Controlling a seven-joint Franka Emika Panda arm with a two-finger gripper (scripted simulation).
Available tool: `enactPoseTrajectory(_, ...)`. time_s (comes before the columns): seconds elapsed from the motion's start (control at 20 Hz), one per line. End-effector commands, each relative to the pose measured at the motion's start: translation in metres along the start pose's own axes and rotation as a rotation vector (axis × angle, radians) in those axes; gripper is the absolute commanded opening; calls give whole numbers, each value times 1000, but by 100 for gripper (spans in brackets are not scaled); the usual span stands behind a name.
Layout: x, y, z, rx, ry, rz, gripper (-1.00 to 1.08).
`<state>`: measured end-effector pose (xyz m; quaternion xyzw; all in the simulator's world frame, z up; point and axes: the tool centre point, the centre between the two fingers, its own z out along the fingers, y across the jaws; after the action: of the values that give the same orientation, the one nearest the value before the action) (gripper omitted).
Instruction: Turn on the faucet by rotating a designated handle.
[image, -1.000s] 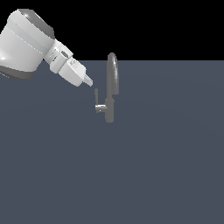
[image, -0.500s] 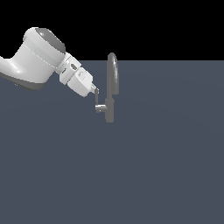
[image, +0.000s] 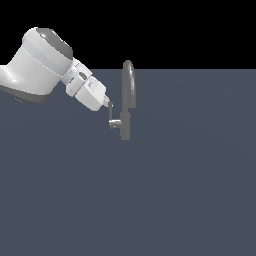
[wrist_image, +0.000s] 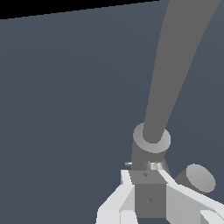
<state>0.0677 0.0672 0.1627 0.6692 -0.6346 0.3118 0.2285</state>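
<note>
The faucet is a grey tap with a tall arched spout on a thicker base, standing on the dark floor. Its handle is a short lever on a stub sticking out toward the exterior view's left. My gripper comes in from the upper left, its tip at the top end of the lever. Its jaws look apart with the top end of the lever between them. In the wrist view the spout rises from the base collar. The gripper is just short of that collar, and a grey stub end, probably the handle, lies beside it.
A flat dark grey floor spreads around the faucet. The white arm body fills the upper part of the exterior view's left.
The arm has moved toward the exterior view's right and slightly down, bringing the gripper tip up to the handle. The handle and spout have not visibly moved.
</note>
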Motion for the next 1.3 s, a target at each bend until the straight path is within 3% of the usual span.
enactPoseTrajectory(0.0, 2, 7, -1, 0, 0, 0, -100)
enactPoseTrajectory(0.35, 7, 27, -5, 0, 0, 0, -100)
enactPoseTrajectory(0.45, 2, 22, -5, 7, -2, -5, -100)
enactPoseTrajectory(1.25, -3, 75, 7, 0, 0, 0, -100)
